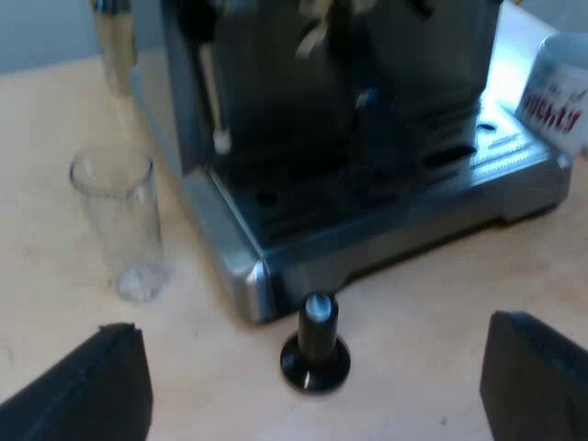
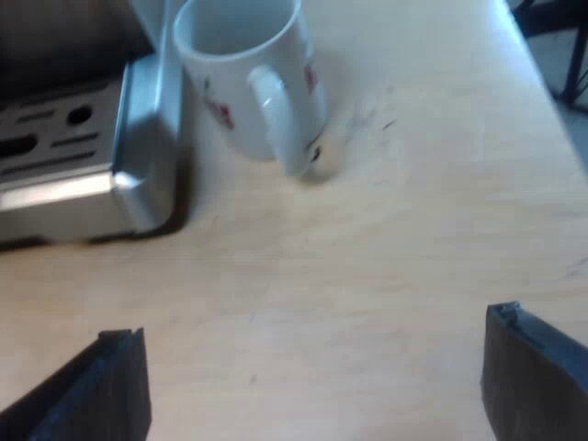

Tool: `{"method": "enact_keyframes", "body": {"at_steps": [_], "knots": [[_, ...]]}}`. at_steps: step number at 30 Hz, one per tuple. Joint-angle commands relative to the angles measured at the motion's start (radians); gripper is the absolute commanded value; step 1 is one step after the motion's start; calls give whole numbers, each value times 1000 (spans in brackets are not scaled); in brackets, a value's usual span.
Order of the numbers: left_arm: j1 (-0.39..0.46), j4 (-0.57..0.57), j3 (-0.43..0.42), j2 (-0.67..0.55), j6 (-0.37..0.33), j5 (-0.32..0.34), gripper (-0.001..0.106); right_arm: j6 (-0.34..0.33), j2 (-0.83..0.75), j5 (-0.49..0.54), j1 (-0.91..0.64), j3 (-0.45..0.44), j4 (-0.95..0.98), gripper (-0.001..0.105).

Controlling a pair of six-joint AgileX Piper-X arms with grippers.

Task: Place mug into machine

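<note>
The right gripper (image 2: pixel 312 390) is hovering with fingers spread wide, gripping nothing, near the white mug (image 2: pixel 253 78), which is standing upright on the table (image 2: pixel 367 276) just beside the espresso machine's drip tray (image 2: pixel 73 156). The left gripper (image 1: pixel 310 397) is hanging equally spread over a black-knobbed tamper (image 1: pixel 315 344) at the machine's front, a measuring glass (image 1: pixel 119 225) standing nearby.

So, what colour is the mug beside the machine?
The white ceramic mug carries red markings; the right wrist view shows it best.

Bare tabletop (image 2: pixel 367 276) beside mug (image 2: pixel 248 83); tamper (image 1: pixel 315 344), measuring glass (image 1: pixel 119 225) by machine (image 1: pixel 386 211) corner
</note>
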Motion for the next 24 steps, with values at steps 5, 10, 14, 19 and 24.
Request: {"method": "enact_keyframes", "body": {"at_steps": [5,10,14,19,24], "knots": [[-127,-83,-80,93,-10,4,79,-72,134,-59,-1,-130,31,78],[-211,-157,-91,156,-10,4,79,-192,225,-86,-1,-218,31,78],[-256,-191,-91,183,-10,4,79,-204,278,-91,-1,-256,31,78],[-325,-204,-91,215,-10,4,79,-215,340,-104,-1,-267,19,78],[-325,-204,-91,215,-7,4,79,-215,348,-104,-1,-252,-35,78]]}}
